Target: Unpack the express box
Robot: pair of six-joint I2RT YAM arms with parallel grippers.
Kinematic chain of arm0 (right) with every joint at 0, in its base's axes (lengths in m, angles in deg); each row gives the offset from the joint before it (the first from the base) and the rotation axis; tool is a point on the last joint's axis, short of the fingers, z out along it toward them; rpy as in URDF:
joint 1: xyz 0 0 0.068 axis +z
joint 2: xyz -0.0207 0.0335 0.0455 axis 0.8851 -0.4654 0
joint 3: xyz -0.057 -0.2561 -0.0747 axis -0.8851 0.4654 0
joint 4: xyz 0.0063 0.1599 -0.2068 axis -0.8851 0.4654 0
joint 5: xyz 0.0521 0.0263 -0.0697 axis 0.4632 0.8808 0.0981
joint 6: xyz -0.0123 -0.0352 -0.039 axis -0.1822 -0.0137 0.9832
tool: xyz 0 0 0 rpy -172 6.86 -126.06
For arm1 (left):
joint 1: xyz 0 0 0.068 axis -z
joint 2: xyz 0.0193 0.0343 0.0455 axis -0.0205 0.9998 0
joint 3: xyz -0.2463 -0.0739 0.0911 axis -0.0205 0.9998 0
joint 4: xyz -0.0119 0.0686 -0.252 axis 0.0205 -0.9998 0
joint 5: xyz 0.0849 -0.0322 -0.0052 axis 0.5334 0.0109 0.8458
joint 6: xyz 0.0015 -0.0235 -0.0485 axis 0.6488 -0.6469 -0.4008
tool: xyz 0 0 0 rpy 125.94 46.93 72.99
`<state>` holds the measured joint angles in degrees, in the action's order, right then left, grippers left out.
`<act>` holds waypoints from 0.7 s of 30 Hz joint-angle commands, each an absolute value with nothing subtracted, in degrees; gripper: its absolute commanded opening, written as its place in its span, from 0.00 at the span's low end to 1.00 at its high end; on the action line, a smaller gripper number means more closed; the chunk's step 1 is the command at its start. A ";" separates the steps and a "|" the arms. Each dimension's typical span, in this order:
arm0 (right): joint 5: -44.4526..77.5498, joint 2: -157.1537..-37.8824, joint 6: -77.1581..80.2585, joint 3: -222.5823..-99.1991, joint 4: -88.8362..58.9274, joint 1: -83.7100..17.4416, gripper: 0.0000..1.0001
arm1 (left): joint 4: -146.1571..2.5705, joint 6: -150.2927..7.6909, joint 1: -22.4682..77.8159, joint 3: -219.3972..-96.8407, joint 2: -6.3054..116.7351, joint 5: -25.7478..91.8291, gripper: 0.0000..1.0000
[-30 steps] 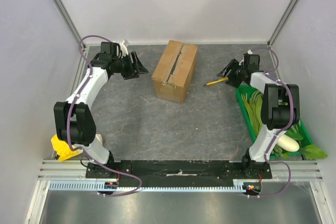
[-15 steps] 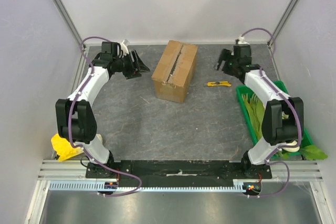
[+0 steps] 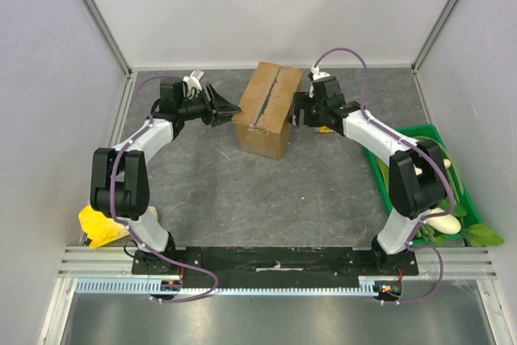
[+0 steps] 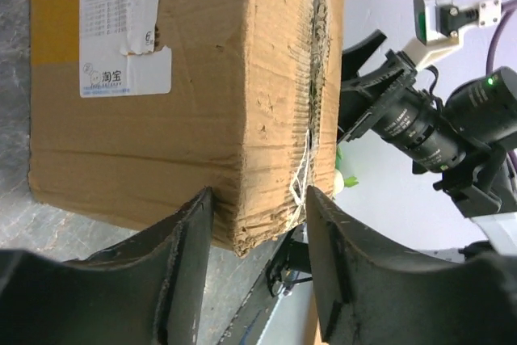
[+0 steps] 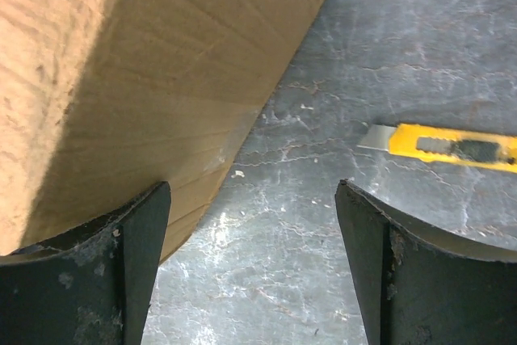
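The brown cardboard express box (image 3: 266,111) stands at the back middle of the table, flaps shut, with a ragged centre seam. My left gripper (image 3: 227,107) is open at the box's left end. In the left wrist view (image 4: 258,240) its jaws straddle a top corner of the box (image 4: 186,94) by the seam. My right gripper (image 3: 300,111) is open and empty at the box's right side. In the right wrist view (image 5: 250,240) one finger (image 5: 137,240) lies beside the box wall (image 5: 137,62).
A yellow utility knife (image 5: 452,147) lies on the table just right of the box, mostly under the right arm in the top view. A green crate (image 3: 374,159) of vegetables stands at the right edge. A yellow object (image 3: 97,228) lies at the near left.
My right arm has swung left from beside the crate, leaving the knife on the table, to the box's right side. My left gripper has moved right up to the box.
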<state>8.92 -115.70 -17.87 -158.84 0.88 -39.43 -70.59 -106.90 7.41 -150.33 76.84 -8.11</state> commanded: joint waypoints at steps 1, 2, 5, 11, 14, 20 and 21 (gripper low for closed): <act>11.11 -117.95 -14.84 -163.65 0.18 -37.30 0.90 | -62.03 -111.40 7.85 -148.62 76.84 -15.64 0.52; 11.19 -118.56 -14.66 -164.53 0.18 -37.21 0.90 | -62.03 -110.88 8.29 -148.27 76.23 -16.17 0.51; 10.41 -119.79 -14.05 -167.07 2.45 -37.04 0.90 | -61.94 -110.43 9.08 -145.72 75.00 -16.45 0.45; 2.33 -118.75 -14.22 -170.59 7.64 -37.21 0.91 | -59.31 -111.31 11.63 -143.61 75.26 -17.49 0.34; -3.80 -117.08 -13.70 -171.91 9.75 -37.04 0.92 | -59.74 -110.09 12.68 -143.08 74.56 -18.38 0.34; -10.07 -113.65 -10.02 -175.25 12.22 -35.20 0.92 | -71.42 -100.95 12.43 -145.53 70.43 -6.62 0.56; -11.73 -113.64 -9.22 -176.04 12.75 -33.62 0.92 | -73.52 -100.25 12.51 -147.28 70.08 -5.55 0.59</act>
